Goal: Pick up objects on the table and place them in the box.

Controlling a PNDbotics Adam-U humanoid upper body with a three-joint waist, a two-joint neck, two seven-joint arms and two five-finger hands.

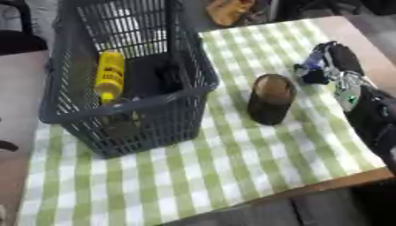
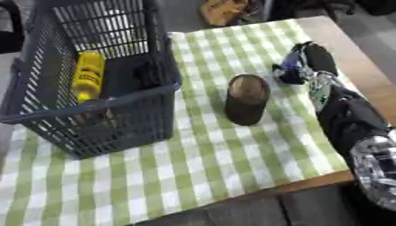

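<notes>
Surface: wooden desk (image 1: 352, 33) covered for the most part by a green-and-white checked cloth (image 1: 232, 163); dark floor and some unclear clutter at the far edge.

Item 1: box (image 1: 131, 110), in fact a dark grey plastic basket with slatted walls, standing on the left part of the cloth. Contents: a yellow bottle (image 1: 110, 74) lying along its left side, a dark shape (image 1: 158, 77) beside it that cannot be identified, and something brownish low against the near wall.

Item 2: brown cylindrical container (image 1: 271, 99), upright on the cloth, just right of the box and apart from it. The only loose object seen on the desk.

Item 3: right hand (image 2: 309, 62), entering from the right on a black arm, placed near the container's far right side, not touching it. Fingers appear partly extended and hold nothing; some blue shows at the fingertips.

Item 4: left hand, not in view.

Step in hand, as judged: approach to the brown container, grasp not yet made.

Next move calls for: bringing the hand leftward and lower round the container's side, closing on it without tipping it, then lifting clear of the box's rim before lowering it inside.
</notes>
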